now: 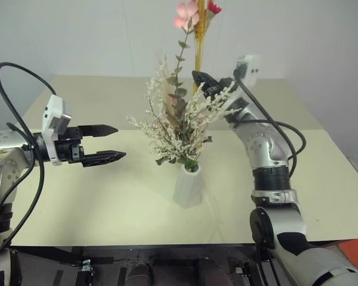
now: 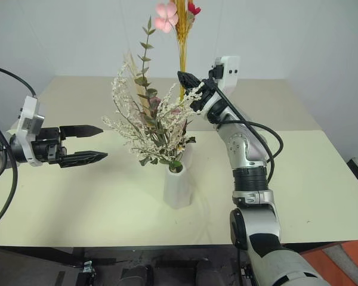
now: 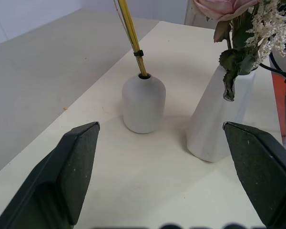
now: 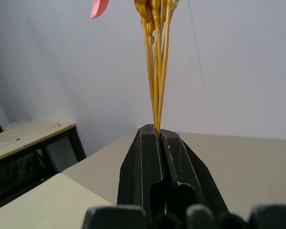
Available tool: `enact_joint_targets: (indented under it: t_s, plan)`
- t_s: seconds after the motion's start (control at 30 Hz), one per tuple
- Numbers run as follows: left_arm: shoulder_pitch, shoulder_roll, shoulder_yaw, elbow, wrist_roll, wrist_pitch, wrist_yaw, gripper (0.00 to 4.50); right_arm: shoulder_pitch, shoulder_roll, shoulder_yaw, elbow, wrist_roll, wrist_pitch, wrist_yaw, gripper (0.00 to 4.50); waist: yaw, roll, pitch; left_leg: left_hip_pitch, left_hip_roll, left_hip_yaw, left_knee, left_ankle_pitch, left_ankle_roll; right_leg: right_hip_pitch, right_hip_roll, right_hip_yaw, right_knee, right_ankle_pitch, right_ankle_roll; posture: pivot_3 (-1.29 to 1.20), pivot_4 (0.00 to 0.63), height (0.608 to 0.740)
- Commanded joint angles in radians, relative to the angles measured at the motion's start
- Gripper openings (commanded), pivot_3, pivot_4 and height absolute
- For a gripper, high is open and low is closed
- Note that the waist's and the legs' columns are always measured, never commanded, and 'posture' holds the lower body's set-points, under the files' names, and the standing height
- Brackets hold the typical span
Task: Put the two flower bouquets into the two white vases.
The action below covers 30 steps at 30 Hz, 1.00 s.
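I see my right gripper [image 4: 157, 131] pinched shut on the thin yellow-orange stem bundle [image 4: 157, 71], whose straw-like stalks rise to soft pink and red blossoms [image 1: 194, 12]. Its lower end sits in the small round mouth of the short, egg-shaped matte white vase [image 3: 143, 102]. Just beside it, the taller faceted cone vase [image 1: 188, 185] holds the bushy bunch of tiny white dried blossoms [image 1: 179, 122] with green leaves. My left gripper [image 1: 110, 143] hangs to the left, black fingers spread apart, holding nothing, over the pale smooth table [image 1: 107, 202].

a plain test room: bare white walls [image 1: 77, 36], cream tables [image 1: 107, 202], a wooden workbench [image 4: 24, 138].
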Motion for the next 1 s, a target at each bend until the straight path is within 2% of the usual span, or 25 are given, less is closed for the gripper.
enact_joint_targets:
  t_s: [0.03, 0.57, 1.0]
  plan:
    - [-0.024, 0.021, 0.018, -0.008, -0.009, -0.008, -0.006, 4.50, 0.001, 0.000, 0.002, -0.024, -0.007, -0.043, 0.006, 0.01, 0.000, 0.000, 0.000, 0.000, 0.000, 0.000, 0.000, 0.000, 0.000, 0.000, 0.000, 0.000, 0.000, 0.000, 0.000, 0.00, 0.150, 0.740]
    - [-0.016, 0.021, 0.023, -0.011, -0.011, -0.001, -0.006, 4.50, 0.076, 0.005, 0.040, -0.117, -0.028, -0.052, -0.001, 0.01, 0.001, 0.000, 0.000, 0.000, 0.000, 0.000, 0.000, 0.000, 0.000, 0.000, 0.000, 0.000, 0.000, 0.000, 0.000, 0.00, 0.150, 0.740]
    - [-0.038, 0.009, 0.003, 0.006, -0.004, -0.010, -0.010, 4.50, 0.031, -0.016, 0.026, -0.151, -0.013, -0.045, -0.006, 0.01, 0.000, 0.000, 0.000, 0.000, 0.000, 0.000, 0.000, 0.000, 0.000, 0.000, 0.000, 0.000, 0.000, 0.000, 0.000, 0.00, 0.150, 0.740]
